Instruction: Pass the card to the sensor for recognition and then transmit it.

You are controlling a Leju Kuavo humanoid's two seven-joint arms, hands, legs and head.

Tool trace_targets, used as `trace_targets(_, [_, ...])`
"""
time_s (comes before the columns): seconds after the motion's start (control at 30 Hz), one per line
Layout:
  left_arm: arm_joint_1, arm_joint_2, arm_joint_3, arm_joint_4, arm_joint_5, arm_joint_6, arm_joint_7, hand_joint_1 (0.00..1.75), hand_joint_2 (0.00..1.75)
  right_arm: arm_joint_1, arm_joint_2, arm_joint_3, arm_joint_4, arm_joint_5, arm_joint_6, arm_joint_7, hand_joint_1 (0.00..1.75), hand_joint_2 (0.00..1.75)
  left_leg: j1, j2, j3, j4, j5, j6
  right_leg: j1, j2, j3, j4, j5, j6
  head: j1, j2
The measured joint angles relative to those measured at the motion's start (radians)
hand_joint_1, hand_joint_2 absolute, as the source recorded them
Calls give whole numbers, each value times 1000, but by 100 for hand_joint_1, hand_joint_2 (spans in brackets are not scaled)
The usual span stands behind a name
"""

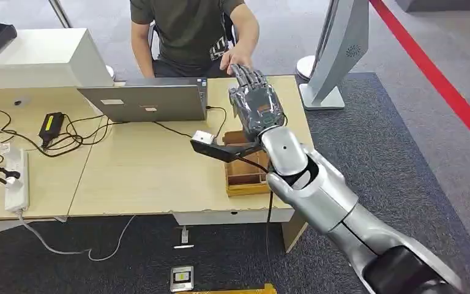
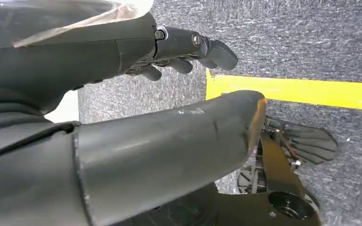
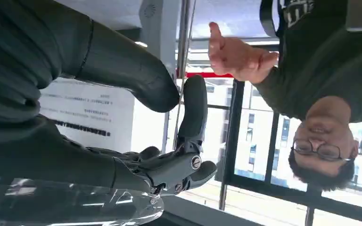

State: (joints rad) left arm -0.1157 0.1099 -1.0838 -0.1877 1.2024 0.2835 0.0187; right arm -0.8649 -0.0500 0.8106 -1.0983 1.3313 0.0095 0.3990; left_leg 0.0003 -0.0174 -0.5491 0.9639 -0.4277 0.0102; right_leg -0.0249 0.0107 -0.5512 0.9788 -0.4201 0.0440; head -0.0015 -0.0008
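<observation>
Reaching over the wooden table (image 1: 134, 177), 1 right hand (image 1: 256, 101) holds 1 thin card between thumb and finger, extended toward 1 person's hand (image 1: 235, 59). The table carries 1 laptop (image 1: 144, 101), 1 wooden box (image 1: 245, 174), 1 power strip (image 1: 16, 180). Grey carpet (image 1: 404, 141) has 1 red line (image 1: 440, 82). The wrist view shows the left hand (image 2: 184, 52) empty, fingers loosely apart above carpet.

The head view looks forward and down from high on the robot over the table (image 1: 141, 177) toward the person (image 1: 190, 30), the right wrist view looks close along the right hand (image 3: 169, 160) at that person (image 3: 311, 94), while the left wrist view faces the floor (image 2: 287, 37).
</observation>
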Motion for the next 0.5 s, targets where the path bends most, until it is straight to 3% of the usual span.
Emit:
trace_targets(0.2, [0, 0, -6, 0, -2, -2, 2, 0, 0, -68, 10, 10, 67, 4, 64, 33, 175, 175, 0, 0, 0, 0, 0, 0, 0, 0, 0, 0, 0, 0, 0, 0])
trace_targets(0.5, [-1, 0, -20, 0, -30, -21, 31, 0, 0, -94, 21, 24, 96, 9, 94, 47, 175, 175, 1, 0, 0, 0, 0, 0, 0, 0, 0, 0, 0, 0, 0, 0])
